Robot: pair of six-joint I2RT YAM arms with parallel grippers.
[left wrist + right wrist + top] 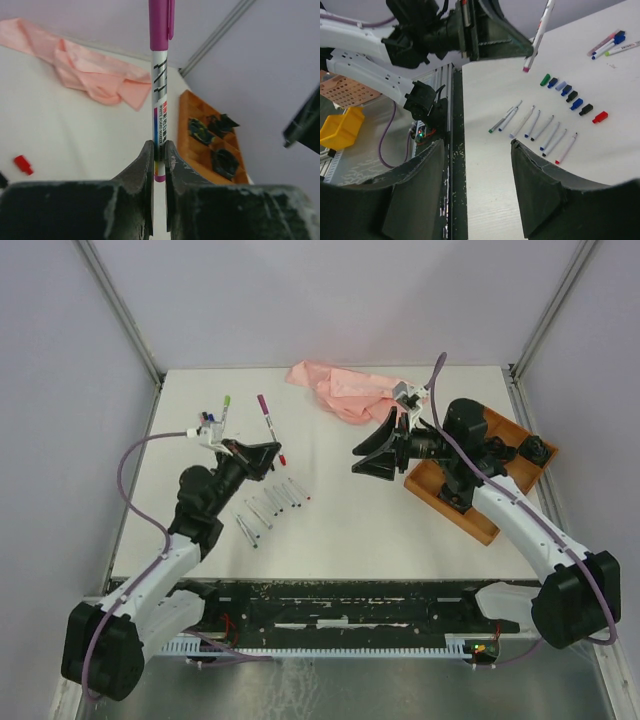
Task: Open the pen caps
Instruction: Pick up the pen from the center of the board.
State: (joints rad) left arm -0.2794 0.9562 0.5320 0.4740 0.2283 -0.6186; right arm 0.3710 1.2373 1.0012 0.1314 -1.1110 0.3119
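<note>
My left gripper [160,146] is shut on the lower end of a white pen [160,95] that stands upright, its magenta pen cap [161,22] still on top. The top view shows this gripper [268,451] and the magenta cap [262,402] at left centre of the table. My right gripper [477,142] is open and holds nothing. It hangs to the right [368,455], facing the left arm. A row of loose pen caps [571,96] lies on the table, ending in a red cap [600,117]. Several uncapped pens [535,125] lie beside them.
Three capped pens [609,42] lie at the far left [215,416]. A crumpled pink cloth [345,390] sits at the back centre. An orange compartment tray [470,522] with dark objects stands on the right, under the right arm.
</note>
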